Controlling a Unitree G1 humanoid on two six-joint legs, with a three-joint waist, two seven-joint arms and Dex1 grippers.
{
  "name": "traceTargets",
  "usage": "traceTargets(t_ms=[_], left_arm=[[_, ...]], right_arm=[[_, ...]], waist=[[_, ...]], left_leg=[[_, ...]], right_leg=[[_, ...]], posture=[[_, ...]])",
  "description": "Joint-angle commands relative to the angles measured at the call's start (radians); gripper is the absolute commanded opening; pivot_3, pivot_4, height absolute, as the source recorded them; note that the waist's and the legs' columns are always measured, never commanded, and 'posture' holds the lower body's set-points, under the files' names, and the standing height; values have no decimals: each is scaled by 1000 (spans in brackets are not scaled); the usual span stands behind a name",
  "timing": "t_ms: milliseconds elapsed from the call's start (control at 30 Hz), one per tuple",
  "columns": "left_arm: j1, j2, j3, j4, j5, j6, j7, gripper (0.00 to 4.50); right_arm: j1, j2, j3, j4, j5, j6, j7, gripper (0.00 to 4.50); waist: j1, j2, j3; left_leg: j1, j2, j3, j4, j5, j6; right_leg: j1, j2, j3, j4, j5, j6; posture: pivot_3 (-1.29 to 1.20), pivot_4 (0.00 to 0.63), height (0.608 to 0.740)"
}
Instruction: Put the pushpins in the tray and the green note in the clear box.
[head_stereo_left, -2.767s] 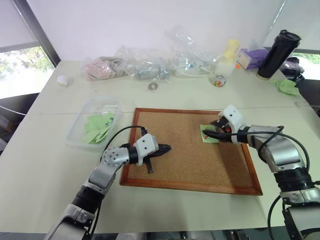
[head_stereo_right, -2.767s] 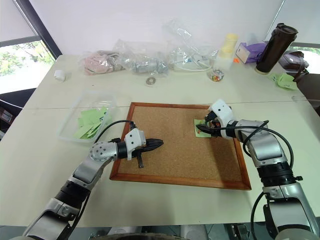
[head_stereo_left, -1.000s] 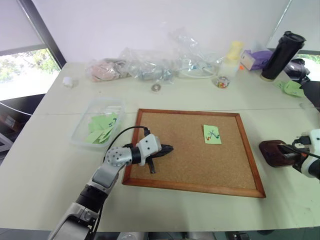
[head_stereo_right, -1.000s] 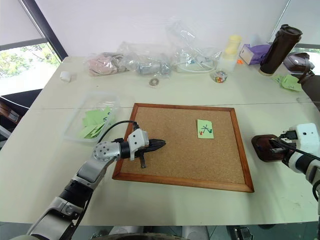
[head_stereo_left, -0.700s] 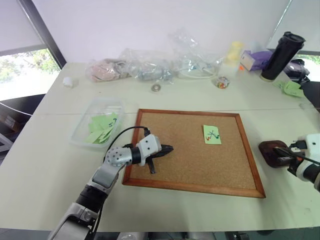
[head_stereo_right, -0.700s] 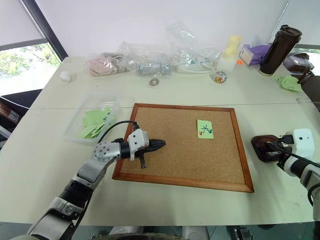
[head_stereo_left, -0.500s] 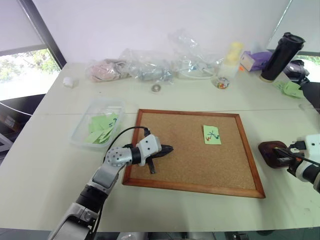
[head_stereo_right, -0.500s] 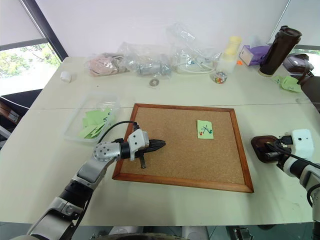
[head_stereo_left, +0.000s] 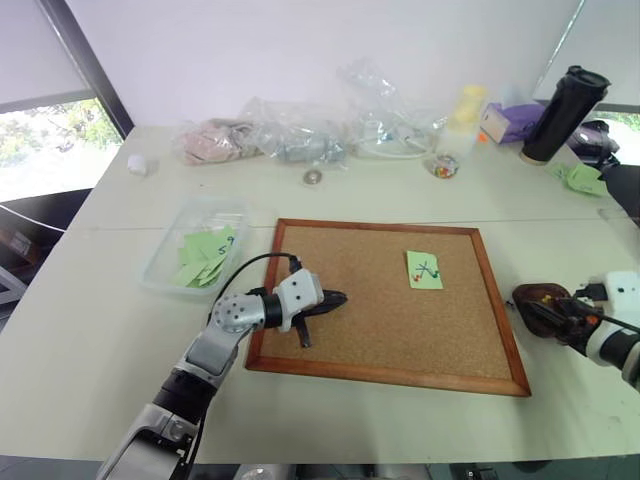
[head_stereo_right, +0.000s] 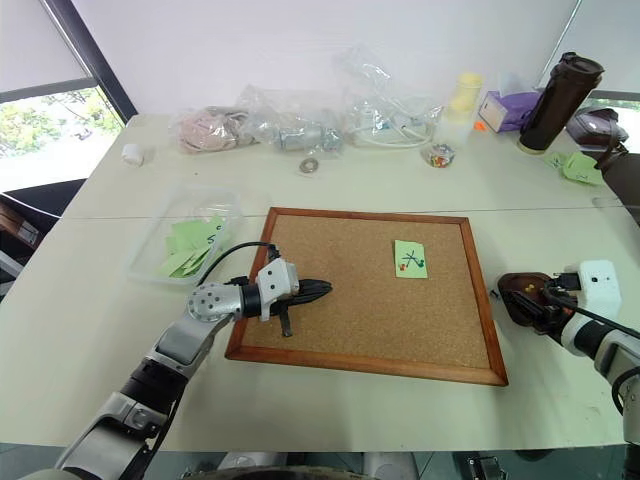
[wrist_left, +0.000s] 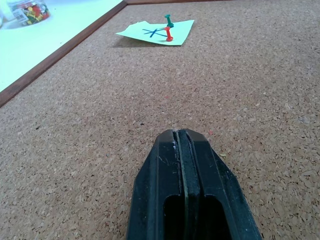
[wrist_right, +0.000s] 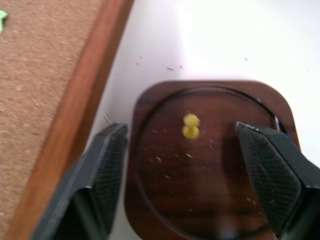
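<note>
Spreading across the pale table, the cork board carries the green note, pinned near its far right corner by a red and a green pushpin. The clear box sits left of the board with green notes inside. Over the board's near left part, the left gripper has its fingers pressed together on nothing. Right of the board, the right gripper hangs over the tray, jaws spread wide apart, with a yellow pushpin in the tray between them.

I see a pale desk against a white wall, a daylit window beyond its left edge.
</note>
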Motion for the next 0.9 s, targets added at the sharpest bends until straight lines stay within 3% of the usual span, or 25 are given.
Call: traceTargets(t_ms=[33, 300, 600, 733, 900], left_arm=[[4, -2, -13, 29, 13, 4, -5, 0], [-6, -5, -12, 41, 16, -3, -5, 0], [-1, -1, -7, 29, 21, 3, 3, 0], [0, 2, -3, 24, 24, 4, 9, 0], [3, 5, -1, 17, 25, 7, 14, 0]], right_arm=[[-16, -35, -55, -56, 33, 7, 5, 3540], [-71, -106, -73, -170, 140, 84, 43, 3540], [-193, -74, 161, -267, 145, 115, 0, 3540], [-234, -51, 292, -229, 85, 77, -10, 3540], [-266, -20, 365, -162, 34, 19, -11, 3540]], waist=[[0, 0, 0], [0, 0, 0], [1, -1, 1], [1, -1, 1], [1, -1, 1]], left_leg=[[0, 0, 0, 0, 0, 0], [1, 0, 0, 0, 0, 0], [1, 0, -1, 0, 0, 0], [1, 0, -1, 0, 0, 0], [1, 0, -1, 0, 0, 0]], right_leg=[[0, 0, 0, 0, 0, 0], [1, 0, 0, -1, 0, 0], [2, 0, 0, -2, 0, 0], [2, 0, -1, -2, 0, 0], [2, 0, -1, -2, 0, 0]], posture=[[0, 150, 740], [0, 150, 740], [0, 150, 740], [0, 150, 740], [0, 150, 740]])
